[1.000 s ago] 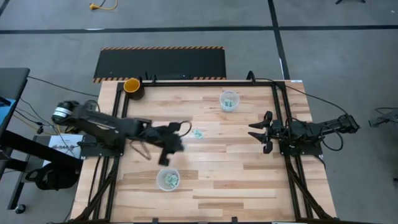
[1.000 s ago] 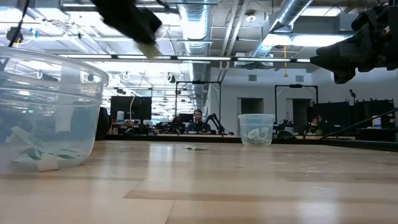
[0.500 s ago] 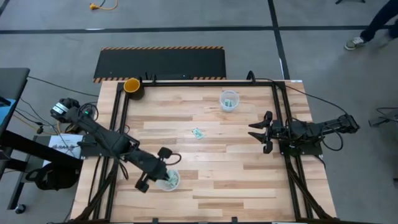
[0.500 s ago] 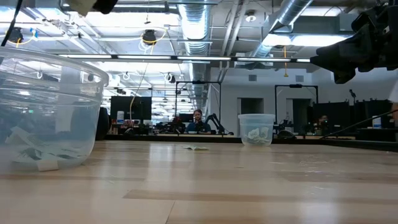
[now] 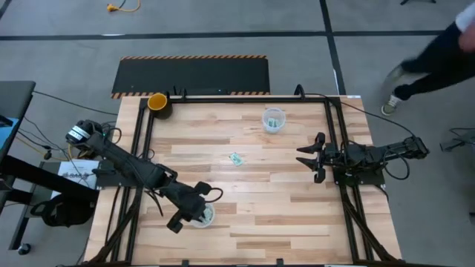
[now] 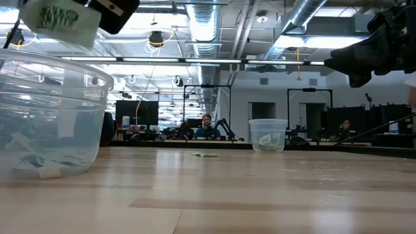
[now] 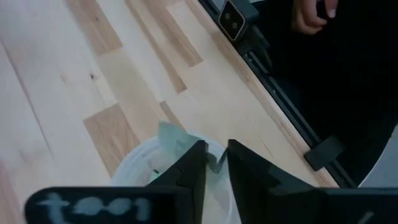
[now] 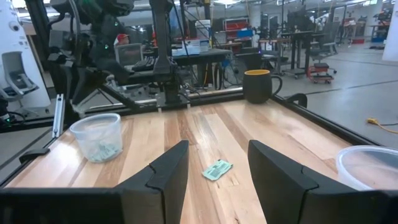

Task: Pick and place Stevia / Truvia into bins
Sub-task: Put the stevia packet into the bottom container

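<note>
My left gripper [image 5: 197, 213] hangs over the near clear bin [image 5: 205, 216], whose rim [image 7: 132, 163] shows in the left wrist view. A pale green Stevia packet [image 7: 171, 135] sits in the narrow gap of my left gripper [image 7: 216, 158], above the bin's mouth. This bin [image 6: 45, 117] holds several packets. Another packet [image 5: 236, 158] lies flat on the wood mid-table. The far bin [image 5: 274, 119] stands upright with packets inside. My right gripper [image 5: 303, 157] waits open at the table's right side, level, facing the loose packet [image 8: 217, 168]. My left gripper has the packet between its two fingers, with one corner [image 7: 166, 130] sticking out past a fingertip [image 7: 194, 163]. The fingers slant down from the table's left side. The packet is lifted clear, over the near bin's mouth. The fingers hide how much of it they cover.
A yellow-orange cup [image 5: 157, 101] stands at the far left corner. Black frame rails [image 5: 335, 141] run along the table's sides. A person's hand [image 7: 314, 14] shows beyond the near rail, and a person walks past on the floor at the far right [image 5: 434, 63].
My left gripper has swung from the table's middle toward the near edge and now hangs over the near bin, pointing more toward the near right. The packet has travelled with it. A person has walked into view beyond the table's right side.
</note>
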Controlling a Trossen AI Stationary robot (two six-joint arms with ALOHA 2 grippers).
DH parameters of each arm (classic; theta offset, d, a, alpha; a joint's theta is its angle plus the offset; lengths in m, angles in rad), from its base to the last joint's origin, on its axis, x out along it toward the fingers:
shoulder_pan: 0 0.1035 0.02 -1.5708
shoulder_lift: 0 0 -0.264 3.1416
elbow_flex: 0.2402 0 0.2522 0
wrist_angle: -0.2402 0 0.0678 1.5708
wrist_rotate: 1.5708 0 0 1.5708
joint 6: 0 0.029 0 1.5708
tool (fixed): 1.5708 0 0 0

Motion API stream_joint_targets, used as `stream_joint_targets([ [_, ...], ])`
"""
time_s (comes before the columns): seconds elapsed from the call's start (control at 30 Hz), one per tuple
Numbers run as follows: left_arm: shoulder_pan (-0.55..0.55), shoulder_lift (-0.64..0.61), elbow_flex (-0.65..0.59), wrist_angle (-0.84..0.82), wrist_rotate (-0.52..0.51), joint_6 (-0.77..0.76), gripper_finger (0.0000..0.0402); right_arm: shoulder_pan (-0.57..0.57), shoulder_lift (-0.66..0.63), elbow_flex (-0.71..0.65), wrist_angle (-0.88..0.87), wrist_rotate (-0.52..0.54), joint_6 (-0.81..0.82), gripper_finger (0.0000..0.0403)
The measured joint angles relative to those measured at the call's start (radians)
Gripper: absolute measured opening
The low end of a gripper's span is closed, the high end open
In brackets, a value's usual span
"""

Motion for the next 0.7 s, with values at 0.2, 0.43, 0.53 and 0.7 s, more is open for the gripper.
stream_joint_targets([
  [0.2,0.003,0.000,0.000,0.007,0.001,0.007,0.0102,0.000,0.000,0.000,0.000,0.000,0.000,0.0159],
  [0.43,0.004,0.000,0.000,-0.007,0.000,0.017,0.0126,0.000,0.000,0.000,0.000,0.000,0.000,0.0159],
  [0.53,0.007,0.000,0.000,-0.010,0.000,0.017,0.0127,0.000,0.000,0.000,0.000,0.000,0.000,0.0159],
  [0.7,0.020,0.000,0.000,-0.010,0.008,0.028,0.0127,0.000,0.000,0.000,0.000,0.000,0.000,0.0159],
])
